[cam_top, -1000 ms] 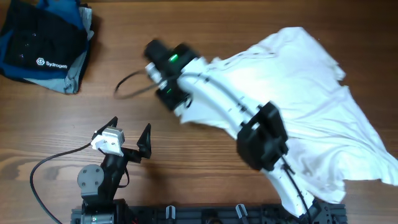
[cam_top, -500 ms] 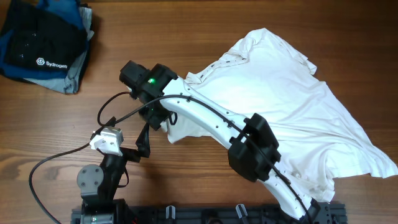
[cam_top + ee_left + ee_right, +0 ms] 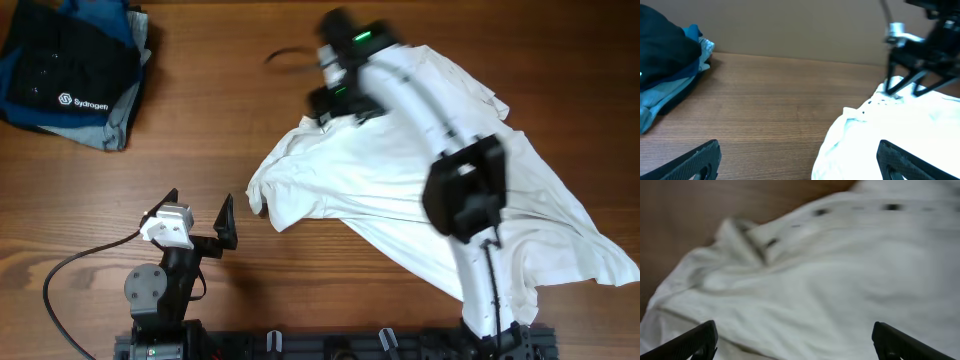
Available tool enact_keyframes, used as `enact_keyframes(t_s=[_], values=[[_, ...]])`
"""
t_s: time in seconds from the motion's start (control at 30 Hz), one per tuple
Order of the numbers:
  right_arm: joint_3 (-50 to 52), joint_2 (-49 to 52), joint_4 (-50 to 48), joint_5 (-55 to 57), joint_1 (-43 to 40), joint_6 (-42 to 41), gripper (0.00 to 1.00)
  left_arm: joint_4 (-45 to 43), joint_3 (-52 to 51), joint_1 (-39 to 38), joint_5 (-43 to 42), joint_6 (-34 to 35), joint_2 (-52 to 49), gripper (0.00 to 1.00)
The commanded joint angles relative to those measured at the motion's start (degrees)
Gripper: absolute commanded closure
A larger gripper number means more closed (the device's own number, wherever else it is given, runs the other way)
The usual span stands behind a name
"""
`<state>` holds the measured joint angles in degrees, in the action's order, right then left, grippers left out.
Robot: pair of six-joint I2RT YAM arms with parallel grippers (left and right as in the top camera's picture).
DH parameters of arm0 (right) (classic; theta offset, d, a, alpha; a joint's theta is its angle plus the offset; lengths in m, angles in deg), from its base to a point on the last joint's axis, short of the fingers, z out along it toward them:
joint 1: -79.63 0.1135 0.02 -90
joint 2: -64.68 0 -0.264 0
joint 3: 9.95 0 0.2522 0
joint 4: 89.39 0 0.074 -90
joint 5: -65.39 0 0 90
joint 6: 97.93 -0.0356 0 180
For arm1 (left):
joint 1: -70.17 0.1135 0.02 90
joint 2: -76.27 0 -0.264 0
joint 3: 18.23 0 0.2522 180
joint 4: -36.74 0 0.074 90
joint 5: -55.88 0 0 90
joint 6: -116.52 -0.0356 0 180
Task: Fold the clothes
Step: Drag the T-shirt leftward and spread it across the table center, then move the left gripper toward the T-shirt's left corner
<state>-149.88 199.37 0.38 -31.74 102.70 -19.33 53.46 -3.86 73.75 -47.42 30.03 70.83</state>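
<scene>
The clothes [image 3: 400, 190] are one large white wrinkled garment spread over the middle and right of the table, with its left corner bunched near the front. My right gripper [image 3: 340, 105] hovers open over the garment's far left edge with nothing between its fingers. In the right wrist view the white cloth [image 3: 815, 280] fills the space below the right gripper [image 3: 797, 342], and small dark marks run along a seam. My left gripper [image 3: 200, 202] stands open near the front, left of the garment's corner. In the left wrist view the clothes [image 3: 875, 135] lie ahead to the right of the left gripper [image 3: 797, 160].
A dark blue-black folded stack [image 3: 70, 75] with a white logo lies at the far left corner, also seen in the left wrist view as a dark stack [image 3: 665, 60]. Bare wooden table [image 3: 200, 130] lies between the stack and the garment. The right arm [image 3: 465, 190] crosses over the cloth.
The right gripper dragged the garment's edge left and toward the front, opened and let go. It has since moved back and right over the far edge. The left arm stayed still.
</scene>
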Motion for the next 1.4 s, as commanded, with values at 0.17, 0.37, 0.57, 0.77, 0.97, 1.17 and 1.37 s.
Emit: enact_keyframes(t_s=[0.17,0.37,0.57,0.77,0.97,1.17,1.37], values=[[-1.4,-0.1,3.3,-2.1,-15.2,-2.3,0.00,0.3,-0.3,-0.2,2.5,-0.1,0.0,0.00],[-1.4,-2.9,4.6,-2.1,-19.7,-2.3,0.00,-0.4,-0.3,-0.3,2.9,-0.1,0.0,0.00],[-1.4,-6.4,5.5,-1.2,-20.5,-1.8,0.00,-0.5,-0.3,-0.3,2.9,-0.1,0.0,0.00],[-1.4,-9.4,7.0,-1.2,-20.5,-1.0,0.00,-0.3,-0.3,-0.3,2.9,-0.1,0.0,0.00],[-1.4,-9.8,8.8,-1.3,-20.5,-1.0,0.00,0.3,-0.3,-0.3,2.9,-0.1,0.0,0.00],[-1.4,-10.1,9.8,-1.3,-20.4,-0.8,0.00,0.1,-0.3,-0.3,1.6,1.5,0.0,0.00],[-1.4,-11.2,10.3,-1.2,-20.3,-0.7,0.00,-1.2,-0.3,-0.3,0.4,3.6,-0.2,0.00]])
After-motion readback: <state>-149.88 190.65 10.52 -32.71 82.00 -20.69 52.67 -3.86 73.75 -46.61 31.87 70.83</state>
